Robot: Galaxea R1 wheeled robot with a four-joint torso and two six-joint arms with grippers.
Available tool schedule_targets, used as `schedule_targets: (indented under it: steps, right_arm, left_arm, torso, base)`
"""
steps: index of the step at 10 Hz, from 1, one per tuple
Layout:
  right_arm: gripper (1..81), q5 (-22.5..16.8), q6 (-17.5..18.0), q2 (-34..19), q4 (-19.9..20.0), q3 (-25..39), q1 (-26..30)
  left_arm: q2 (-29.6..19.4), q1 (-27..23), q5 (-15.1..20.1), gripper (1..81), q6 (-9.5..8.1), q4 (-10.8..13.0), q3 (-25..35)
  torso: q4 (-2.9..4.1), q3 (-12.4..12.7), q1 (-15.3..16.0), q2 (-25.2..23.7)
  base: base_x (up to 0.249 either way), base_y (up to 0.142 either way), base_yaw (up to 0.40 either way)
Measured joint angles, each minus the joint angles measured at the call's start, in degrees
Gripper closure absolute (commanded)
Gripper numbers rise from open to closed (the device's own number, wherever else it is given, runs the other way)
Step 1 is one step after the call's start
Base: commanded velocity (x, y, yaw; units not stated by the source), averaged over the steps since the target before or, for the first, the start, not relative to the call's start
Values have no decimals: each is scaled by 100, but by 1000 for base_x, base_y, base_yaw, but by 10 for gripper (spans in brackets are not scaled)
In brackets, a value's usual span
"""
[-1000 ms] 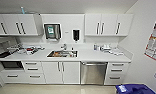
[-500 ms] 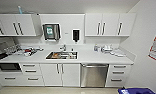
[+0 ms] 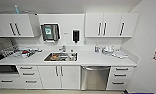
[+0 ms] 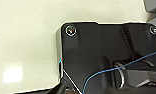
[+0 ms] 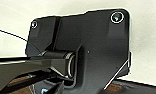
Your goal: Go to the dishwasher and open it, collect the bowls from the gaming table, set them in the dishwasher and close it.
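I am facing the kitchen run square-on, and the dishwasher (image 3: pixel 95 77) sits under the white counter (image 3: pixel 94 59), to the right of the sink (image 3: pixel 60 56) and between the double-door cabinet (image 3: pixel 59 76) and the drawer stack (image 3: pixel 119 78) at the right end. Its steel door is shut, with the bar handle (image 3: pixel 95 68) running across the top edge. The step in hand, as I judge it, is the approach. To do it well I would line the base up on the dishwasher, not on the sink, stop with enough room for the door to swing down, and bring one arm in level with the bar so the pull goes outward and down rather than sideways. The side wall (image 3: pixel 146 50) stands close on the right, so that arm has less room. From the wrist views I cannot tell whether either gripper is open or closed, nor whether it holds anything. No brand or writing is readable; the wall dispenser (image 3: pixel 50 32) shows a green panel, but its text is too blurred.
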Motion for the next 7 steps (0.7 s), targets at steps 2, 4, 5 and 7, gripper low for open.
schedule_targets:
  steps: [2, 4, 5, 7]
  right_arm:
    - [10, 0, 0, 11, -2, 0, 0]
    - [10, 0, 0, 13, -2, 0, 0]
    - [10, 2, 0, 16, -2, 0, 1]
    - [10, -9, 0, 16, -2, 0, -11]
  left_arm:
    - [60, 0, 0, 10, 0, 0, 1]
    - [55, 2, 2, 10, 0, 2, 4]
    - [44, 2, 0, 10, 0, 5, 6]
    - [41, 22, 4, 10, 0, 5, 4]
  torso:
    - [0, 0, 2, 0]
    - [0, 0, 0, 0]
    - [0, 0, 0, 0]
    - [0, 0, -3, -2]
  base:
    - [153, 0, 0]
    - [154, 0, 0]
    - [154, 0, 0]
    - [157, 0, 0]
